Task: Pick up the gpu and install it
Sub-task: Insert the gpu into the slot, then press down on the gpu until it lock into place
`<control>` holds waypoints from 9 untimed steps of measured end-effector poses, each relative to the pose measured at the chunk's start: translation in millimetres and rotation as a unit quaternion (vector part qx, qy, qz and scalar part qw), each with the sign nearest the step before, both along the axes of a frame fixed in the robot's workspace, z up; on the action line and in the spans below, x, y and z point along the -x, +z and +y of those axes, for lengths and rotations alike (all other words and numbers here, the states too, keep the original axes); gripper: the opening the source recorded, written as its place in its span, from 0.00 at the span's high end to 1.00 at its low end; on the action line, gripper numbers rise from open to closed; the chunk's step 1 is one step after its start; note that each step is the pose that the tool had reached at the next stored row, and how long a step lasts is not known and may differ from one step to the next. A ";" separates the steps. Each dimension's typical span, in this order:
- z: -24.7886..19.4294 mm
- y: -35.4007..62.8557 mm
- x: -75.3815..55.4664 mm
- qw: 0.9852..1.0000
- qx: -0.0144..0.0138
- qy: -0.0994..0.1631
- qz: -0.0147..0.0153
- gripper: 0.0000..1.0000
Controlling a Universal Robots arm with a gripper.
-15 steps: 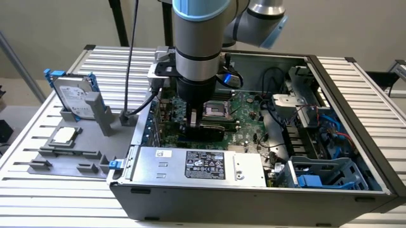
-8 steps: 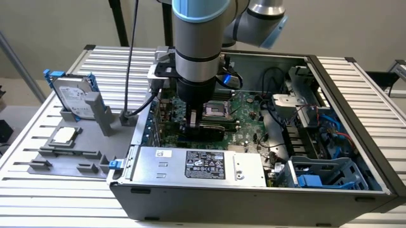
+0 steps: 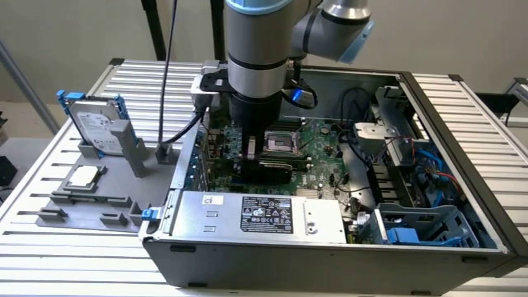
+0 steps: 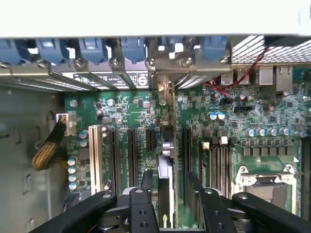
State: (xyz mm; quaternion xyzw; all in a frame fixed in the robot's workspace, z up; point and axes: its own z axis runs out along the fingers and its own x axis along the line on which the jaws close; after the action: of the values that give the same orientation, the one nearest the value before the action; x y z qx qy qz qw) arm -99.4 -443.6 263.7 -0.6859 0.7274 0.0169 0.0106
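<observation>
You see gpu point(image 4: 165, 160) upright in motherboard point(image 4: 233, 121) slot | jaws spread either side | cables point(image 3: 363, 124), hard drive point(image 3: 93, 124) apart

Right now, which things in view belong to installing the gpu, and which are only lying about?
Belong to the job:
- gpu, standing on edge in the motherboard
- claw, open astride it
- computer case

Lying about:
- hard drive in the grey holder
- CPU chip
</observation>
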 end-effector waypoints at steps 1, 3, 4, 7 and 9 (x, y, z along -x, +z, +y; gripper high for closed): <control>0.0 4.7 0.0 1.000 0.000 0.000 0.000 0.59; 0.0 13.6 0.0 1.000 0.000 0.000 0.000 0.59; 0.0 18.2 0.1 1.000 0.000 0.000 0.000 0.59; 0.0 27.5 0.1 1.000 0.000 0.000 0.000 0.61; 0.0 28.5 0.0 1.000 0.000 0.000 0.000 0.74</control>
State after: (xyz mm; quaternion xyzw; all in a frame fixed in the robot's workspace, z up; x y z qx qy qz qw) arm -99.5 -443.6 292.2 -0.6858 0.7275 0.0170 0.0107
